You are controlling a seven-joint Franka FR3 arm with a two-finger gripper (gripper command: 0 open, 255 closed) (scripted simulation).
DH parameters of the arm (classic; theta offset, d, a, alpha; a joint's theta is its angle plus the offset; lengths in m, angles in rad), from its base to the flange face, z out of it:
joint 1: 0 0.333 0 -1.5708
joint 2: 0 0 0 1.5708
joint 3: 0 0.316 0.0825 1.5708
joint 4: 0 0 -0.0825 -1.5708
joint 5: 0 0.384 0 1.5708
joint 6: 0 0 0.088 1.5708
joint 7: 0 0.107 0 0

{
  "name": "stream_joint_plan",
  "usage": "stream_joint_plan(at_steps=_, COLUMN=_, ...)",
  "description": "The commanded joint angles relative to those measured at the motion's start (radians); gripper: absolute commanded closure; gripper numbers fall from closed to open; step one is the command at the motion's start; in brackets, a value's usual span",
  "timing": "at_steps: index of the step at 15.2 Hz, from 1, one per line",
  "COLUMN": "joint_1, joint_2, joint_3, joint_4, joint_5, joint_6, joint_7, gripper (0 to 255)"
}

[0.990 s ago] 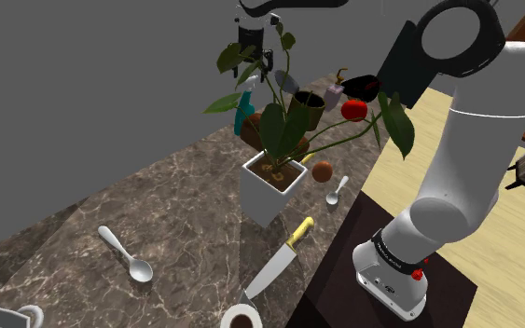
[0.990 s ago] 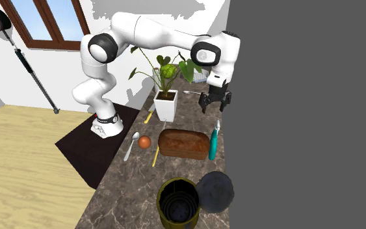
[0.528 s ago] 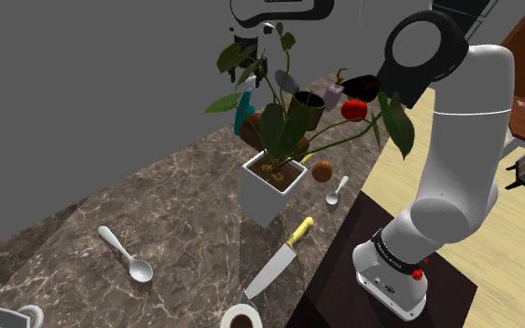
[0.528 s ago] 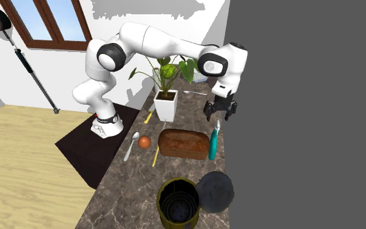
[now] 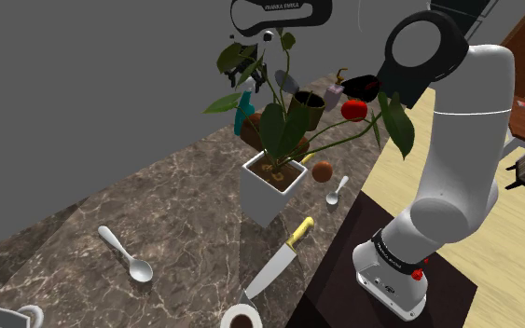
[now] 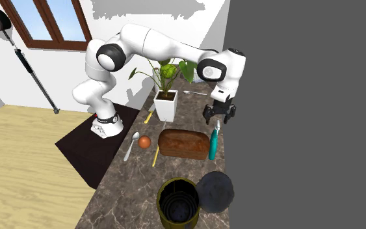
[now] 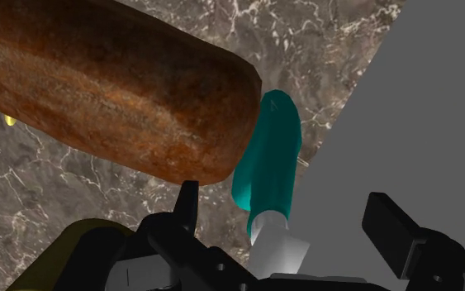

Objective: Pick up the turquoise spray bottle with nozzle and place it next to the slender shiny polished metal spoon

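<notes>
The turquoise spray bottle point(image 6: 212, 144) with a white nozzle stands between a brown bread loaf point(image 6: 183, 143) and the grey wall. In the shoulder view the bottle point(image 5: 244, 112) shows behind the plant leaves. My gripper point(image 6: 219, 117) hovers right above the nozzle, open. In the wrist view the bottle point(image 7: 268, 161) lies just ahead of the gripper point(image 7: 288, 219), its white nozzle between the spread fingers, which do not touch it. One metal spoon point(image 5: 125, 253) lies far along the counter, beyond the plant point(image 6: 194, 92). Another spoon point(image 5: 337, 190) lies near the counter's edge.
A plant in a white pot point(image 5: 274, 182) stands mid-counter, with a yellow-handled knife point(image 5: 279, 261) beside it. A brown ball point(image 6: 145, 141), a dark can point(image 6: 178, 203) and its round lid point(image 6: 216, 190) sit near the loaf point(image 7: 115, 91). The grey wall runs close beside the bottle.
The gripper has moved along the wall toward the bottle and come down over its nozzle, staying open. The bottle has not moved.
</notes>
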Motion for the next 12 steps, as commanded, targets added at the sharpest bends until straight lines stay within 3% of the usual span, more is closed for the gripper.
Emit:
stream_joint_plan(at_steps=1, joint_1=0.000, joint_2=0.000, joint_3=0.000, joint_4=0.000, joint_5=0.000, joint_6=0.000, joint_7=0.000, gripper=0)
stream_joint_plan(at_steps=2, joint_1=0.000, joint_2=0.000, joint_3=0.000, joint_4=0.000, joint_5=0.000, joint_6=0.000, joint_7=0.000, gripper=0)
stream_joint_plan(at_steps=3, joint_1=0.000, joint_2=0.000, joint_3=0.000, joint_4=0.000, joint_5=0.000, joint_6=0.000, joint_7=0.000, gripper=255)
stream_joint_plan(at_steps=12, joint_1=0.000, joint_2=0.000, joint_3=0.000, joint_4=0.000, joint_5=0.000, joint_6=0.000, joint_7=0.000, gripper=255)
